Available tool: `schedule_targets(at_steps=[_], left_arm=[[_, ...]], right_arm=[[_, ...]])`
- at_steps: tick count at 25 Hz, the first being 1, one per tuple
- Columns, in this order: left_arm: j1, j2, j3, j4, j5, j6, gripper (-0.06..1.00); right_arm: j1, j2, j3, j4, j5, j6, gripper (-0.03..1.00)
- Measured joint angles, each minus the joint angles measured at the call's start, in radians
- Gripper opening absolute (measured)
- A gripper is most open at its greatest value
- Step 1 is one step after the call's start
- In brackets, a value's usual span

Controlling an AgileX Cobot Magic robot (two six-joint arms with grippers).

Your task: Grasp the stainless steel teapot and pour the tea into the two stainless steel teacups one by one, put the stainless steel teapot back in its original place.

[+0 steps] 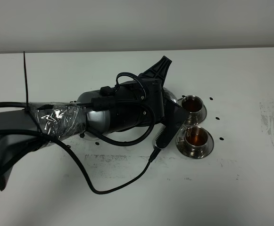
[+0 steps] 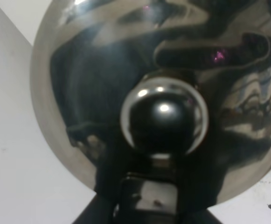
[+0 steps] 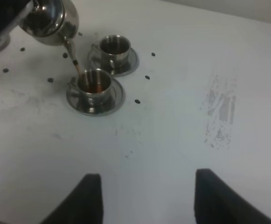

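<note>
The stainless steel teapot point(image 3: 49, 18) hangs tilted above the table, its thin spout toward the two stainless steel teacups. A thin stream of tea point(image 3: 75, 66) runs into the nearer cup point(image 3: 94, 85); the other cup point(image 3: 114, 46) stands just behind. From above, both cups point(image 1: 195, 137) point(image 1: 192, 104) hold reddish-brown tea on their saucers. My left gripper point(image 1: 170, 106) is shut on the teapot's handle and my arm hides most of the pot point(image 1: 173, 97). The left wrist view is filled by the lid and knob point(image 2: 163, 119), with the gripper point(image 2: 147, 205) at its edge. The original place is hidden. My right gripper point(image 3: 147, 186) is open and holds nothing.
A black cable point(image 1: 103, 186) trails from the left arm across the white table point(image 1: 240, 188). Small black dots point(image 3: 137, 101) mark the surface around the cups, and a scuffed grey patch point(image 3: 219, 112) lies to their right.
</note>
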Motion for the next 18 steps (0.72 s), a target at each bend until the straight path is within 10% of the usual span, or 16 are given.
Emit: schedule_targets(at_steps=[18], left_arm=[[0.0, 0.0, 0.0, 0.019, 0.0, 0.007, 0.18]], right_arm=[[0.0, 0.0, 0.0, 0.0, 0.0, 0.0, 0.43]])
